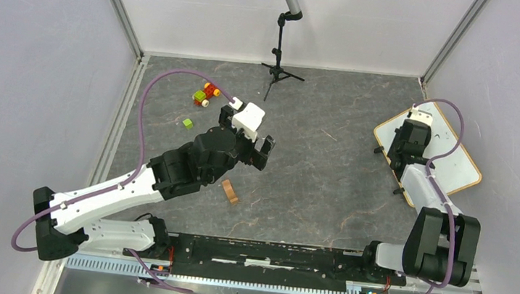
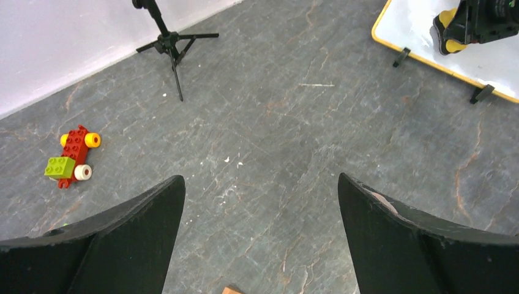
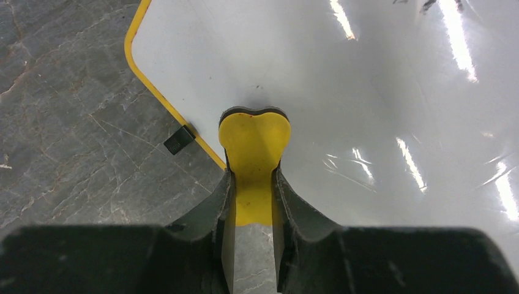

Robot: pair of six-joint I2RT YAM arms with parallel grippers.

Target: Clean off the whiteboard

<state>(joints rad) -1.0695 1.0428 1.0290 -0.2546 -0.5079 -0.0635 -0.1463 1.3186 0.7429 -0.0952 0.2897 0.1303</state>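
Note:
The whiteboard [image 1: 459, 168] lies at the right of the table, white with a thin tan-yellow frame [image 3: 150, 79]. My right gripper [image 3: 252, 177] is shut on a yellow eraser [image 3: 254, 144], whose head is held above the board near its left edge. The board's surface [image 3: 367, 92] looks mostly white and glossy, with a few small dark marks [image 3: 428, 5] at the top of the right wrist view. From above, the right gripper [image 1: 410, 137] stands over the board's near-left part. My left gripper [image 1: 246, 135] hangs open over the table's middle [image 2: 260, 184], holding nothing, far from the board [image 2: 422, 30].
A red and green brick toy car [image 1: 206, 94] and a small green brick [image 1: 187, 122] lie at the back left. A brown wooden block [image 1: 230, 191] lies below the left gripper. A black tripod stand [image 1: 278, 68] rises at the back centre. Small black feet [image 3: 179, 139] stick out from the board's edge.

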